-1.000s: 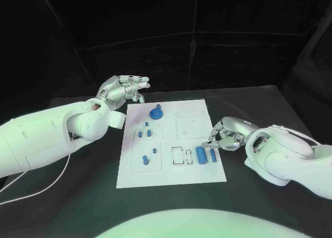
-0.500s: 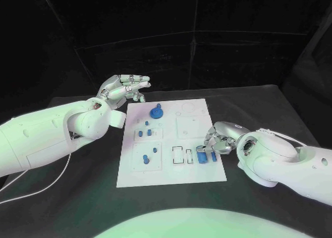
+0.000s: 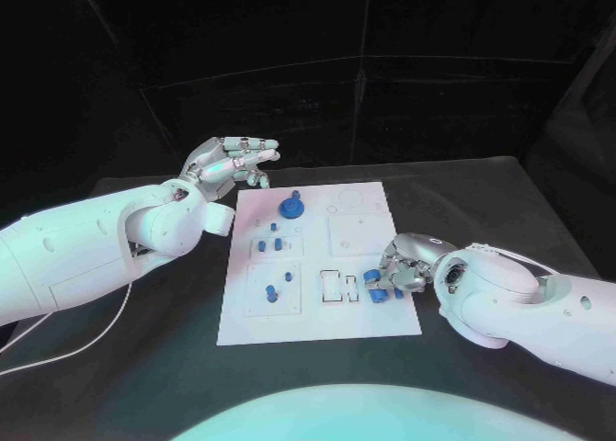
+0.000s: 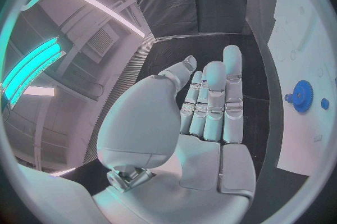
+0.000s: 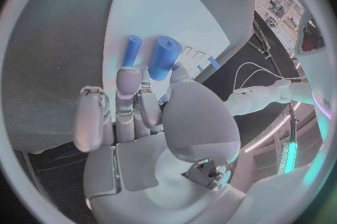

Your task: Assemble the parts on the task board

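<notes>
Right robot hand (image 3: pixel 401 267) seemingly touching blue cylinder (image 5: pixel 164 57), grasp unclear; left robot hand (image 3: pixel 232 165) empty, fingers apart

No readable text, labels, numbers or signs anywhere.

A black table (image 3: pixel 494 197) carries the white task board (image 3: pixel 368 317), lying flat at its middle.

A white rectangular task board (image 3: pixel 308 322) is laid flat. On it, a blue gear (image 3: pixel 290 209) is set near the far edge, small blue pegs (image 3: pixel 266 245) are seated left of centre, and a thick blue cylinder (image 5: pixel 163 58) with a thinner one (image 5: pixel 131 49) lies by the right edge.
</notes>
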`<action>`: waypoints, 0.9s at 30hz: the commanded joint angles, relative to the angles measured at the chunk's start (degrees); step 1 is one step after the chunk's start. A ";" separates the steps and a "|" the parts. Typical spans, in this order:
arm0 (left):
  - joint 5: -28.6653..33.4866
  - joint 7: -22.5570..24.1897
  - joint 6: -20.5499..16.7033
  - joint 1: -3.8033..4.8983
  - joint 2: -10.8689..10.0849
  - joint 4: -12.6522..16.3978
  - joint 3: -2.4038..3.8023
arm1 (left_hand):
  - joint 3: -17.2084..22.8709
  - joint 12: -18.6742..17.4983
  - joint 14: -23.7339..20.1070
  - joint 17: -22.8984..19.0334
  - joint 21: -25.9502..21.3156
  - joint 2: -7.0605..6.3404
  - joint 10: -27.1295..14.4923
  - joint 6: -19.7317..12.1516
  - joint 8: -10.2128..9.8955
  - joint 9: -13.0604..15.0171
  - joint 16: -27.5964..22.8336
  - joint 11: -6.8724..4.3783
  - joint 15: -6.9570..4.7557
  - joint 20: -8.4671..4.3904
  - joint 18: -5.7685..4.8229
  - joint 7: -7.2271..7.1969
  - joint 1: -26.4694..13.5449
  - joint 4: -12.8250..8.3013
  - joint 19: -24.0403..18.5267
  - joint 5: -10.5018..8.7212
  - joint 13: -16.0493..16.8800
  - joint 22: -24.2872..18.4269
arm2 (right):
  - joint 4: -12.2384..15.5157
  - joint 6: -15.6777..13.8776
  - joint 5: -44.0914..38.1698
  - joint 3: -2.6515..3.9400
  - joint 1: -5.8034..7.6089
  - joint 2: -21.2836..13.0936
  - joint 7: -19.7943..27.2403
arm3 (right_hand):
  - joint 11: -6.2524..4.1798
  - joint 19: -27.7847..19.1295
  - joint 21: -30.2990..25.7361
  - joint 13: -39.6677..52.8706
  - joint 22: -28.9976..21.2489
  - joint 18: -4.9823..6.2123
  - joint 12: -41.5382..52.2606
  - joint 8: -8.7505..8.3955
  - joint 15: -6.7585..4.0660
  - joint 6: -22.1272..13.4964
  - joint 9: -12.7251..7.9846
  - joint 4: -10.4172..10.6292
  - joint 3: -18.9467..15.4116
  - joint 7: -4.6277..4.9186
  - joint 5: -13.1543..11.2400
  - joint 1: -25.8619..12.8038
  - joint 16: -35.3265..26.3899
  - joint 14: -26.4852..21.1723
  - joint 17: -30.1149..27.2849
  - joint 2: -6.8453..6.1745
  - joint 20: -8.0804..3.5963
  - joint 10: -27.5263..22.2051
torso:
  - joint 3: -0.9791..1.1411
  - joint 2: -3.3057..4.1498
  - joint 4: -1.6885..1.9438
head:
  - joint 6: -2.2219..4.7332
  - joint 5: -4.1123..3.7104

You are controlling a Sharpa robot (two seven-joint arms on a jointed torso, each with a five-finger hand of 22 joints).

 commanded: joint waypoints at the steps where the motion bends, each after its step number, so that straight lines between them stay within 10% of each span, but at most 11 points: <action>1: 0.18 0.35 0.66 0.09 -0.07 0.15 0.05 | -0.21 0.36 -0.50 -0.05 -0.17 0.28 -0.50 -0.42 0.26 0.00 -0.09 0.06 -0.01 0.35 0.80 -0.11 -0.31 0.01 0.07 0.12 0.10 -0.05 | -0.27 2.52 -1.34 0.02 -0.08 0.44 -0.33 | 0.15 0.45 0.24 -0.05 0.09 -0.94 0.12 0.22 0.07 -0.42 0.09 0.02 -0.47 -0.07 0.22 0.05 -0.21 0.16 0.10 0.49 0.11 0.24 | 0.01 -0.01 -0.04 | -0.05 0.05; 14: 0.18 0.17 0.88 0.09 -0.20 0.28 0.05 | -0.23 0.43 -0.52 -0.06 -0.20 0.31 -0.57 -0.47 0.30 0.00 -0.05 0.05 -0.01 0.35 0.81 -0.12 -0.26 -0.03 0.07 0.13 0.10 -0.09 | -1.71 3.71 -3.31 0.01 -1.06 1.99 -1.08 | -0.19 0.72 0.95 0.73 1.40 -1.15 0.12 2.74 -0.14 0.03 1.94 -0.49 -0.88 -0.51 4.89 2.66 -0.24 0.20 0.17 2.29 0.00 0.18 | -0.01 -0.01 0.00 | -0.21 -0.02; 27: 0.18 0.05 1.14 0.09 -0.17 0.39 0.05 | -0.23 0.57 -0.55 -0.13 -0.23 0.40 -0.56 -0.41 0.41 0.03 -0.04 0.01 -0.02 0.35 0.82 -0.17 -0.17 -0.07 0.07 0.13 0.13 -0.13 | 1.46 -8.86 -1.49 0.03 -1.33 0.52 -0.83 | -1.55 1.81 2.64 2.91 4.40 -1.73 1.60 6.00 -1.19 2.21 5.27 -0.59 -1.41 -2.00 13.76 5.17 -0.32 0.27 0.27 3.51 -0.99 2.04 | -0.03 -0.11 0.00 | 0.10 -0.25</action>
